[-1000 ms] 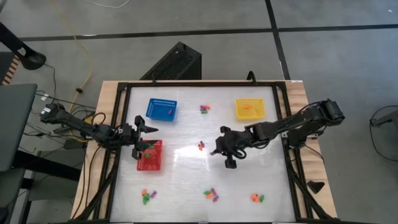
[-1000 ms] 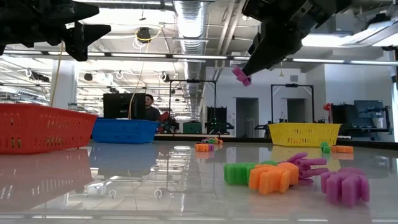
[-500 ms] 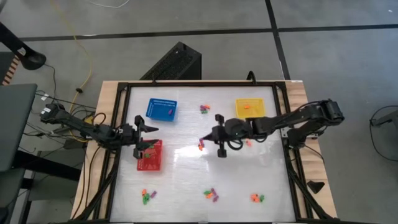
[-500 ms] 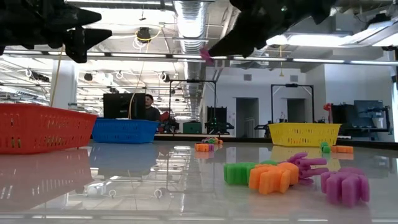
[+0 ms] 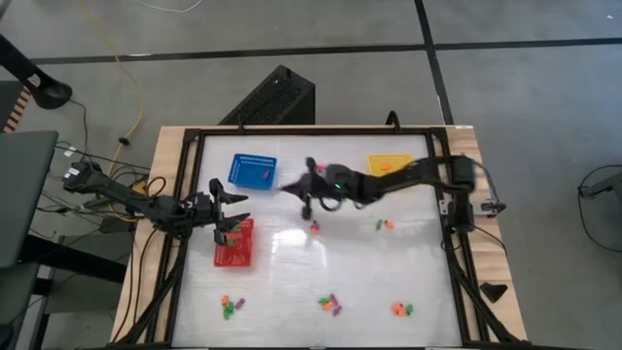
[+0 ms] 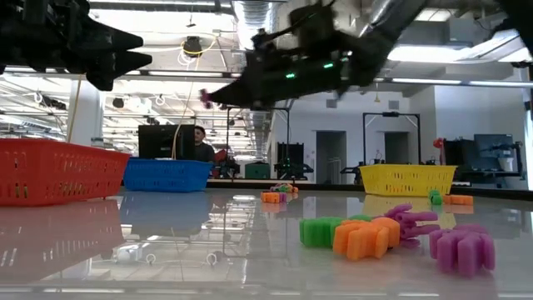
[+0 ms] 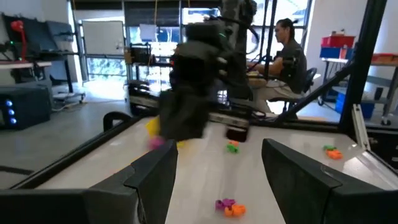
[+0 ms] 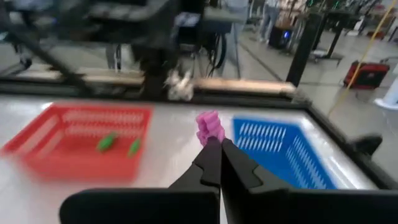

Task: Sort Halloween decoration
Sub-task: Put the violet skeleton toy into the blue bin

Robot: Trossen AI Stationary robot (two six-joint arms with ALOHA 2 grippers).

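Observation:
My right gripper (image 5: 288, 187) reaches across the table toward the blue basket (image 5: 253, 171) and is shut on one purple trinket (image 8: 210, 127), held above the table beside that basket's right edge. My left gripper (image 5: 233, 214) hovers open over the far end of the red basket (image 5: 234, 245), which holds green trinkets (image 8: 107, 142). The yellow basket (image 5: 391, 168) sits at the far right with orange pieces in it. Small clusters of orange, green and purple trinkets (image 5: 331, 303) lie scattered on the table. My right gripper pinches the purple trinket's lower part (image 8: 211, 138) between its two fingertips (image 8: 214, 155); most of the piece stands out past the tips. The fingers lie nearly level, pointing toward the table's left. The trinket (image 6: 205, 98) is lifted well clear of the table.
Trinket clusters lie near the far edge (image 5: 319, 170), at the middle (image 5: 314, 227), right of the middle (image 5: 385, 224) and along the near side (image 5: 230, 306), (image 5: 401, 310). A black frame (image 5: 185, 194) borders the table. A person (image 7: 292, 56) sits beyond the table.
My right gripper has swept from the table's middle toward its left and far side, stretching out to the blue basket while staying shut on the purple trinket, which it carries clear of the table.

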